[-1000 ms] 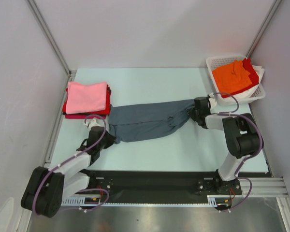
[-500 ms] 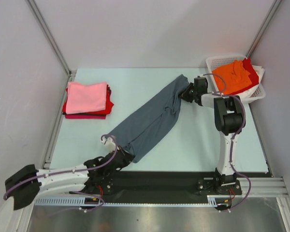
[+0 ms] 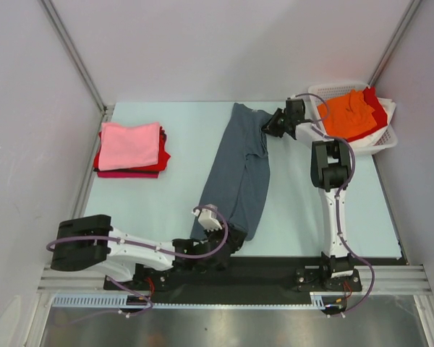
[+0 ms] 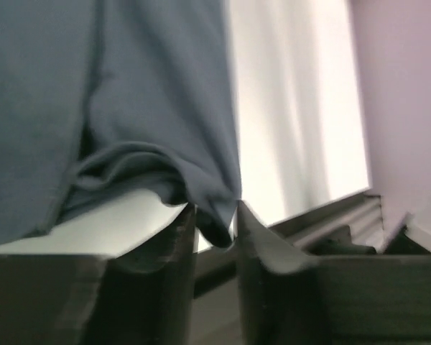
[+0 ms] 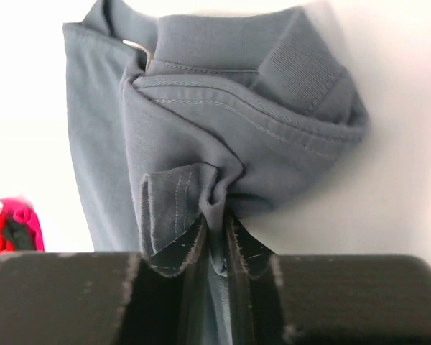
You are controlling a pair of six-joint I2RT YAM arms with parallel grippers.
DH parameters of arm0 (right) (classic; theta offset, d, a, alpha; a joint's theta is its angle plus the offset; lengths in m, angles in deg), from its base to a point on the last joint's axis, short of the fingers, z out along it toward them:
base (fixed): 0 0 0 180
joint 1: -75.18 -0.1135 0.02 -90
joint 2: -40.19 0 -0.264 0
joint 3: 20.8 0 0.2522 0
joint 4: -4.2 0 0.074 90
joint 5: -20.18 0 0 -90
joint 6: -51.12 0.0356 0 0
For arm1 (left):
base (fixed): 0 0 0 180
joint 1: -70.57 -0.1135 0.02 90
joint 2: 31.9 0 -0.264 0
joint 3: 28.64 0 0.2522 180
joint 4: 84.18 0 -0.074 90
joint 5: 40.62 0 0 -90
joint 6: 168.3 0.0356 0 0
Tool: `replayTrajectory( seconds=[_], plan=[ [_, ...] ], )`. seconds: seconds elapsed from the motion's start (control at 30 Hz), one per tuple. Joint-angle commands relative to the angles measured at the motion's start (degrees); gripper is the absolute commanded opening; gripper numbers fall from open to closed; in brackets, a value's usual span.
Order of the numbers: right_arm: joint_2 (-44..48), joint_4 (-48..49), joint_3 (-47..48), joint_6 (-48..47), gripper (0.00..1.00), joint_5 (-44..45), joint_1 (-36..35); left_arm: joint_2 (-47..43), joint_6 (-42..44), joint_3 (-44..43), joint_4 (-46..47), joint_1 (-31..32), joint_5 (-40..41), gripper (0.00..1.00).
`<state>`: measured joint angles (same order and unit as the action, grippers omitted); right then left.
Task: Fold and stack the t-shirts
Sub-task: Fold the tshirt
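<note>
— Pale worktop (image 3: 173, 116) had the blue-grey t-shirt (image 3: 240, 170) lying sideways a second ago. Where was it now?
— It had swung round. It lay long from front to back, in the middle.
— And the claws?
— Right claw (image 5: 215, 226) pinched the far end tight. Left claw (image 4: 215, 233) was narrow, with the near hem between its fingers. I couldn't tell if it gripped.
— So?
— Laid straight, ready to fold, I think.

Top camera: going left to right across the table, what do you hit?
stack of folded shirts → grey shirt → right gripper pinching its far end → basket with an orange shirt on top
</note>
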<state>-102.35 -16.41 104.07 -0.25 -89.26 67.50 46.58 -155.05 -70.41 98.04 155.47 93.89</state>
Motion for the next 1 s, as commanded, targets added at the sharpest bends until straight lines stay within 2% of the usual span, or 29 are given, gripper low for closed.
replayTrajectory(
  seconds=[0.0,0.03,0.07,0.1,0.17,0.27,0.33,0.37,0.43,0.47,0.57,0.67,0.77,0.83,0.87,0.9,0.97],
  plan=[
    [-1.78,-6.77,5.07,-3.12,0.21,5.02,1.35,-1.92,5.73,2.07,12.20,0.97,1.46,0.43],
    [-1.52,-6.60,5.08,-3.30,0.24,5.72,1.53,-2.45,7.21,3.13,14.40,0.97,0.85,0.51],
    [-1.43,-6.42,5.08,-3.21,0.28,5.73,1.97,-3.50,7.66,4.27,16.42,0.97,-0.29,0.63],
    [-1.34,-6.16,5.26,-3.30,0.37,5.64,2.14,-3.94,8.19,4.28,16.10,0.97,-0.91,0.68],
    [-0.81,-6.24,5.35,-3.21,0.39,5.21,2.50,-4.64,10.03,3.14,13.39,0.97,-2.84,0.75],
    [0.33,-6.07,4.99,-3.47,0.41,4.68,3.11,-7.45,12.50,3.22,9.60,0.97,-2.86,0.75],
    [0.77,-5.72,4.64,-3.56,0.41,3.54,3.55,-13.68,12.07,4.88,7.49,0.36,0.22,0.78],
    [0.86,-5.54,4.12,-3.48,0.41,3.01,3.64,-16.14,12.32,7.94,7.65,-2.61,-0.30,0.80],
    [0.69,-4.67,3.50,-3.39,0.40,0.39,4.08,-24.11,13.47,10.51,7.22,-8.41,-7.57,0.80],
    [0.51,-4.66,3.41,-3.39,0.41,-0.07,4.08,-26.60,13.64,11.65,4.26,-14.01,-9.34,0.80],
    [-0.28,-3.26,2.71,-3.21,0.41,-2.09,4.17,-32.41,17.33,9.92,-5.30,-20.98,-11.72,0.81],
    [-1.68,-2.38,3.14,-2.95,0.37,-3.94,3.82,-35.32,19.79,9.46,-9.74,-27.13,-15.23,0.82],
    [-3.62,-3.51,5.16,-2.77,0.37,-3.59,3.38,-37.16,20.50,11.39,-8.88,-32.93,-20.23,0.82],
    [-5.11,-4.48,7.18,-2.34,0.33,-2.45,3.29,-37.08,20.59,11.84,-9.04,-35.67,-22.88,0.82],
    [-5.64,-4.57,7.80,-2.07,0.30,-2.01,3.29,-36.12,20.68,11.92,-9.22,-37.86,-24.98,0.82],
    [-6.08,-4.66,9.29,-1.98,0.21,-1.39,3.38,-35.68,20.76,12.01,-9.39,-38.84,-25.70,0.82],
    [-7.92,-5.27,11.31,-2.16,0.10,0.18,3.29,-34.19,20.68,12.45,-9.57,-41.12,-27.71,0.82]
  ],
)
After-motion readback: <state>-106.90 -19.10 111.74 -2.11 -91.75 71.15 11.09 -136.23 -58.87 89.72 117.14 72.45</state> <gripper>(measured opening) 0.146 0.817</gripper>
